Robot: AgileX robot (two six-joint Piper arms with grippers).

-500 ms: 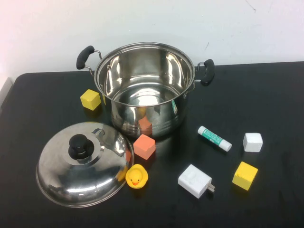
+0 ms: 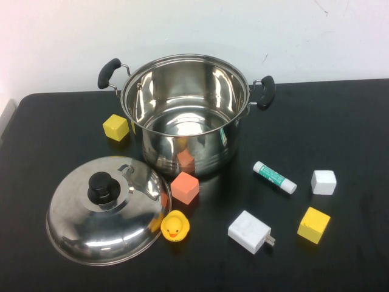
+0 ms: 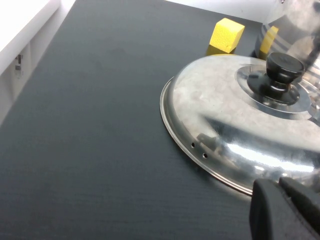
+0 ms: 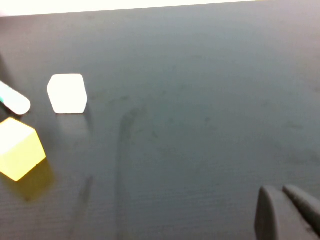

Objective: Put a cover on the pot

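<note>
The steel pot (image 2: 185, 115) with two black side handles stands open and empty at the back middle of the black table. The domed steel lid (image 2: 106, 210) with a black knob (image 2: 101, 187) lies on the table at the front left; it also shows in the left wrist view (image 3: 245, 120). Neither arm shows in the high view. My left gripper (image 3: 282, 192) is shut and empty, well above and in front of the lid's rim. My right gripper (image 4: 282, 200) is shut and empty above bare table, away from the blocks.
Around the pot lie a yellow block (image 2: 116, 128), an orange block (image 2: 185, 187), a yellow duck (image 2: 175, 226), a white charger (image 2: 250, 232), a glue stick (image 2: 275, 177), a white block (image 2: 323, 182) and another yellow block (image 2: 313, 224).
</note>
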